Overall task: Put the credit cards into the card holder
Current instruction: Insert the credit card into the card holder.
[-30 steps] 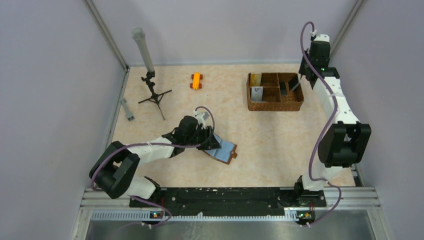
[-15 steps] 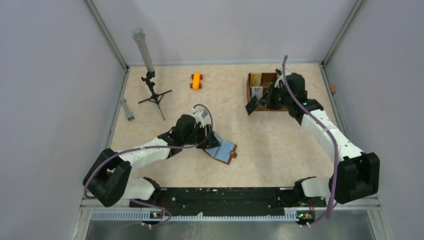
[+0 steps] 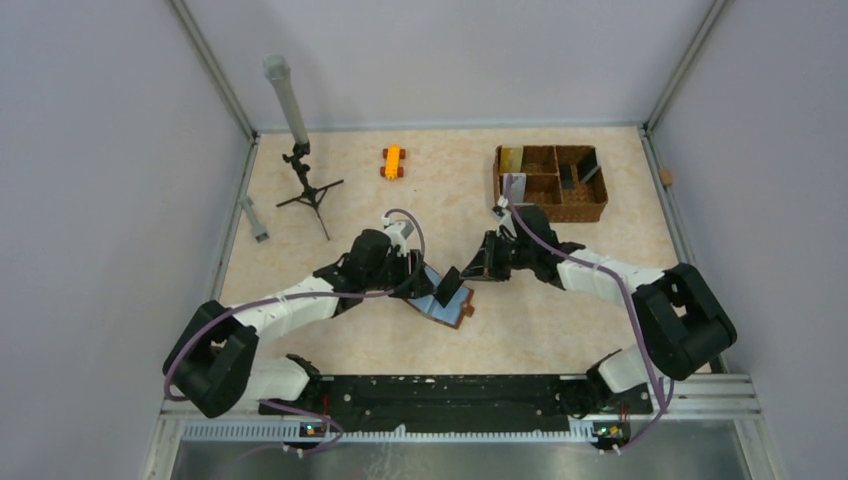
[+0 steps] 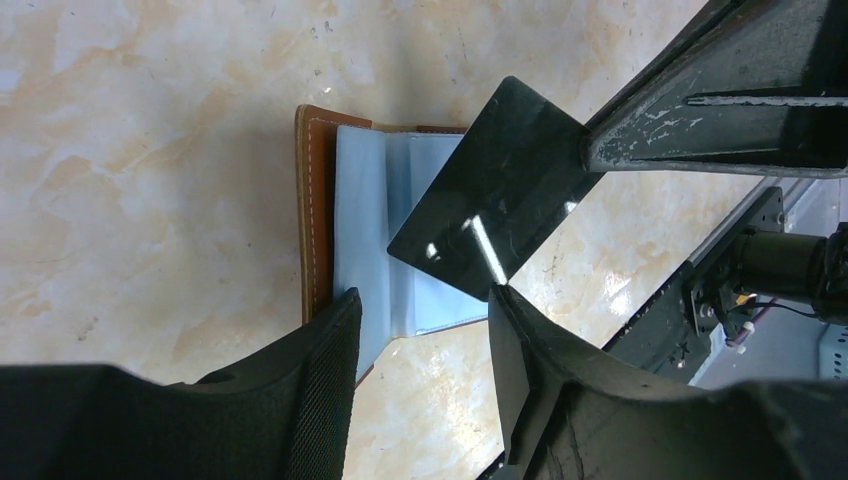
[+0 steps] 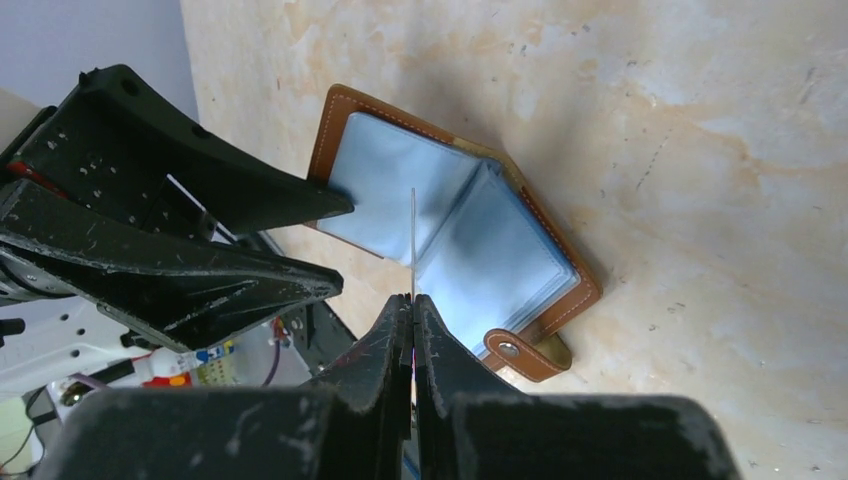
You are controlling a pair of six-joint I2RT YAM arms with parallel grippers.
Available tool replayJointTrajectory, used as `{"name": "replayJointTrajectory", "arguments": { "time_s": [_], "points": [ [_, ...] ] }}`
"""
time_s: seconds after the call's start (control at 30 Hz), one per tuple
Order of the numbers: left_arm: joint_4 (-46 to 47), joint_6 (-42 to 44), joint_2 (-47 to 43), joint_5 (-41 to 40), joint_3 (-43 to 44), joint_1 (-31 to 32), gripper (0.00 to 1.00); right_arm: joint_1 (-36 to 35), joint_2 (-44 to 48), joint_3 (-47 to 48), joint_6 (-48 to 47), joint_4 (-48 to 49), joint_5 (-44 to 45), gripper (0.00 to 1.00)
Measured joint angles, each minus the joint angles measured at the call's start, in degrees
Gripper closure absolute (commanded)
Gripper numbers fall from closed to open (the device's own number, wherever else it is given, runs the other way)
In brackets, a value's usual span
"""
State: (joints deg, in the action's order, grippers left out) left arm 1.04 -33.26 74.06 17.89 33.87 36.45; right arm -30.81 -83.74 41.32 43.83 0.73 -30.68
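Observation:
The card holder [image 3: 447, 302] lies open on the table, brown leather with blue pockets and a snap tab [image 5: 515, 352]. My right gripper [image 3: 476, 267] is shut on a black credit card [image 3: 450, 285] and holds it tilted just above the open pockets. In the right wrist view [image 5: 412, 300] the card shows edge-on [image 5: 412, 240]. In the left wrist view the black card [image 4: 490, 200] hangs over the holder [image 4: 360, 220]. My left gripper [image 4: 422, 300] is open, one fingertip [image 5: 335, 205] at the holder's left page. A gold card [image 3: 512, 158] and a silver card [image 3: 515, 186] stand in the basket.
A brown woven compartmented basket [image 3: 585, 212] stands at the back right. An orange toy car [image 3: 392, 161] sits at the back middle. A small black tripod [image 3: 308, 192] with a grey tube [image 3: 284, 98] stands at the back left, a grey bar [image 3: 255, 218] beside it.
My right arm swung from the back right, past the basket, down to the card holder with the black card in it. The left arm has hardly moved.

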Motion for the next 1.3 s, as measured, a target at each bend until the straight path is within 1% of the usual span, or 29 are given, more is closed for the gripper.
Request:
{"name": "replayJointTrajectory", "arguments": {
  "time_s": [0.27, 0.4, 0.57, 0.8, 0.9, 0.97, 1.07, 1.17, 1.3],
  "points": [
    [-1.2, 0.4, -1.0, -1.5, 0.0, 0.0, 0.47, -0.3, -0.5, -3.5, 3.8, 6.6, 0.2, 1.0],
    [-2.6, 0.8, -2.2, -3.3, 0.0, 0.0, 0.41, -0.6, -1.6, -5.1, 4.5, 8.2, 0.8, 1.0],
    [-4.7, 2.1, -3.3, -6.8, 0.7, 0.0, 0.36, -0.7, -3.0, -6.6, 5.5, 10.0, 1.1, 1.0],
    [-8.6, 2.8, -1.9, -12.5, 2.2, 0.0, 0.35, -1.0, -3.7, -8.0, 6.6, 12.4, 1.4, 1.0],
    [-9.4, 2.7, -0.4, -13.3, 2.3, 0.0, 0.39, -1.0, -4.3, -8.1, 6.9, 13.3, 1.7, 1.0],
    [-9.5, 2.4, 0.3, -13.2, 2.3, 0.0, 0.45, -1.0, -4.7, -8.3, 7.0, 13.8, 1.8, 1.0],
    [-9.2, 1.7, 0.8, -12.7, 2.2, -0.2, 0.51, -1.3, -5.4, -8.3, 7.0, 14.4, 2.1, 1.0],
    [-8.4, 1.1, 1.2, -12.2, 2.2, -0.5, 0.59, -1.5, -6.2, -8.3, 7.1, 14.8, 2.2, 1.0],
    [-7.8, 0.3, 2.0, -11.9, 2.0, -0.6, 0.67, -1.7, -7.4, -8.3, 7.3, 15.3, 2.2, 1.0]
  ]
}}
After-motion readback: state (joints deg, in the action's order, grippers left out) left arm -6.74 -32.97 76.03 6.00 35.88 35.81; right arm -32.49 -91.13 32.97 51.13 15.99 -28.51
